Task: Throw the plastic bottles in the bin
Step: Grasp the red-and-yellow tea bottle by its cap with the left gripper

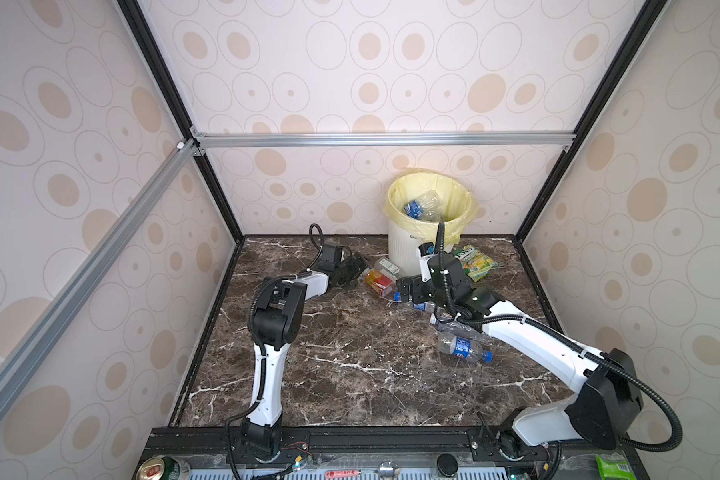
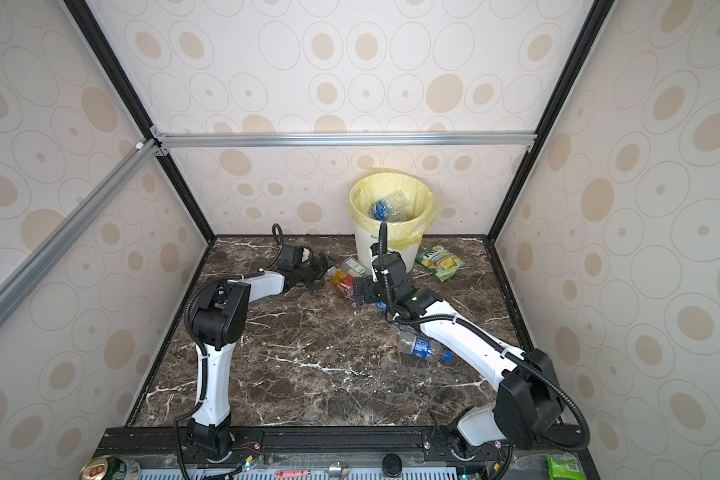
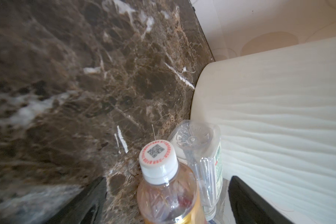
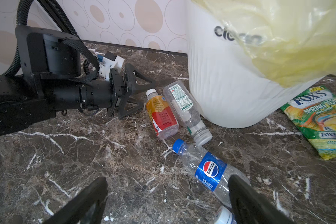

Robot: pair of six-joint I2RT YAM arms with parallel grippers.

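An orange-red bottle [image 1: 378,281] [image 4: 161,116] lies beside a clear bottle with a green-white label [image 1: 387,266] [image 4: 182,104], at the foot of the bin [image 1: 404,249] [image 4: 221,87]. My left gripper [image 1: 356,272] [image 3: 168,179] is open. Its fingers stand wide on either side of the orange bottle's [image 3: 169,197] white-capped neck, with gaps on both sides. My right gripper [image 1: 402,289] [image 4: 168,179] is open and well above the table. A blue-label bottle [image 4: 208,170] lies on the table below its fingers. Another blue-label bottle [image 1: 462,347] lies beside the right forearm. Bottles [image 1: 422,205] lie inside the bin.
A green-yellow snack packet [image 1: 474,259] [image 4: 322,120] lies right of the bin. A crushed clear bottle [image 1: 454,326] is partly hidden under the right arm. A white bottle cap [image 4: 223,216] shows by the right finger. A drink can [image 1: 161,469] and a green packet [image 1: 612,465] sit on the front ledge.
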